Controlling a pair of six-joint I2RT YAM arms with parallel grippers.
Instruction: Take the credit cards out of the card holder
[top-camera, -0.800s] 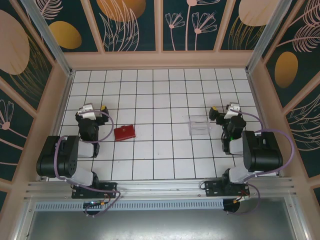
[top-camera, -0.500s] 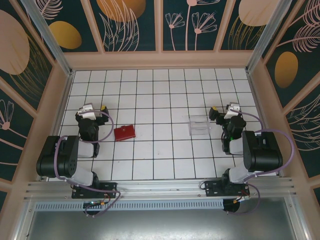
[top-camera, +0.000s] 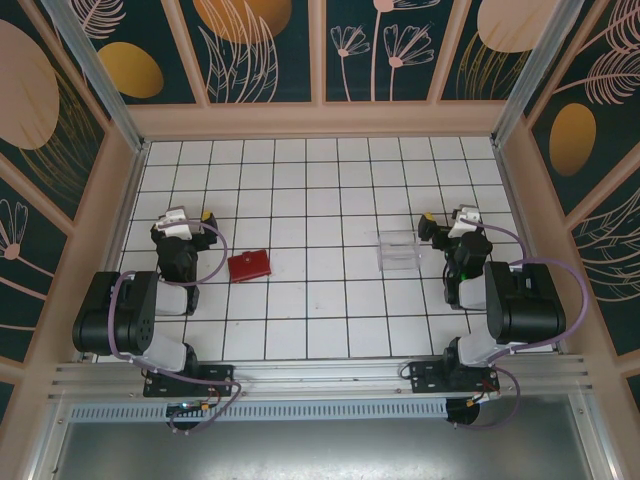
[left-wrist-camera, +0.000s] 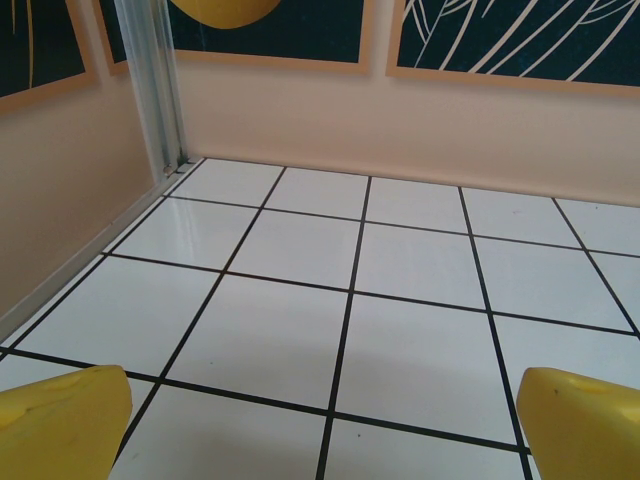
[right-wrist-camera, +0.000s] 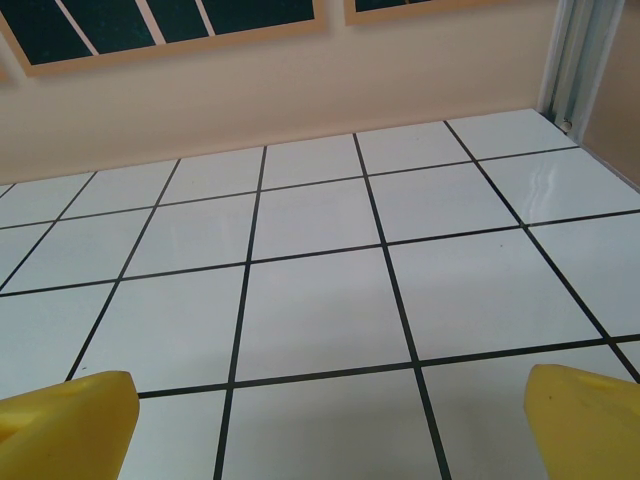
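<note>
The left end effector (top-camera: 186, 216) is open. In its wrist view (left-wrist-camera: 322, 432) its two blunt yellow pads (left-wrist-camera: 60, 425) sit far apart at the lower corners, with bare tile between them. The pads look like smooth, matte plastic with rounded edges.

The card holder (top-camera: 249, 265) lies flat on the desk (top-camera: 320, 200) to the right of this end effector and slightly nearer the arm bases, apart from it and not touching. It is a small red rectangle, folded shut and a little askew to the tile grid. Its inside is hidden.

The right end effector (top-camera: 450, 222) is also open. Its yellow pads (right-wrist-camera: 65, 425) are spread to the lower corners of its wrist view (right-wrist-camera: 325, 425), and nothing is held between them. Just to the left of this end effector sits a tray (top-camera: 397, 250) of clear plastic, boxy and see-through, so the tile lines show through it. The card holder lies well to the left of the tray, between the two end effectors and closer to the left one.

The desk surface is glossy white square tile with thin dark grout lines. Ahead of each end effector rises a smooth peach-coloured wall (left-wrist-camera: 400, 120) carrying dark panels in pale frames. A ribbed aluminium post (left-wrist-camera: 150, 85) stands in the corner ahead and to the left of the left end effector.
</note>
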